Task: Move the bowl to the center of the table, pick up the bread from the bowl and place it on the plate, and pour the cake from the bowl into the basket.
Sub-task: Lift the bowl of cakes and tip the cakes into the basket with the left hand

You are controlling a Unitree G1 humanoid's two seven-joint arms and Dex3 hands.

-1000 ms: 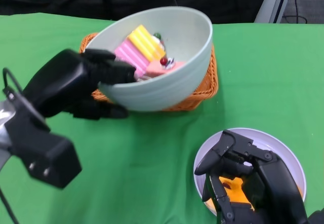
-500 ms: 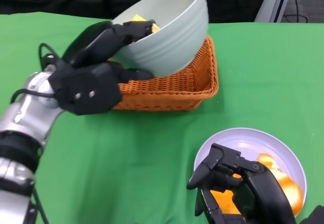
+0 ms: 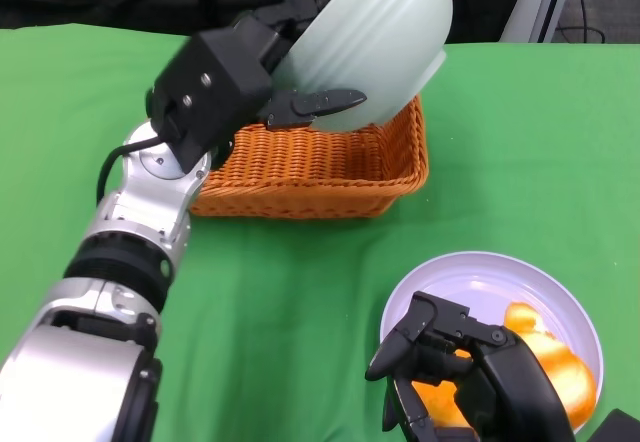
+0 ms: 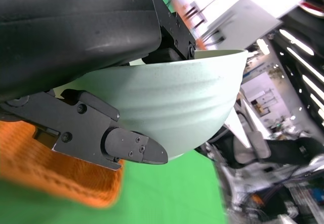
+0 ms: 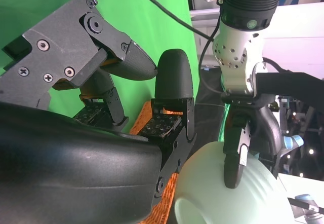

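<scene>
My left hand (image 3: 232, 80) grips the pale green bowl (image 3: 385, 42) by its rim and holds it tipped steeply over the orange wicker basket (image 3: 330, 167), mouth facing away so its inside is hidden. The left wrist view shows the bowl (image 4: 177, 102) from its ribbed outside with fingers (image 4: 101, 130) across it. No cake is visible. The orange bread (image 3: 545, 357) lies on the white plate (image 3: 470, 272) at the lower right. My right hand (image 3: 470, 377) hovers over the plate's near side, fingers curled apart, holding nothing. The right wrist view shows the bowl (image 5: 228, 198) beyond its fingers (image 5: 172, 82).
Green cloth (image 3: 290, 302) covers the table. The basket stands at the back centre, the plate at the near right. A grey stand leg (image 3: 540, 2) rises behind the table's far edge.
My left hand has raised and tipped the bowl further, from leaning to nearly overturned above the basket. The cake pieces seen earlier are out of sight. The right hand stays over the plate.
</scene>
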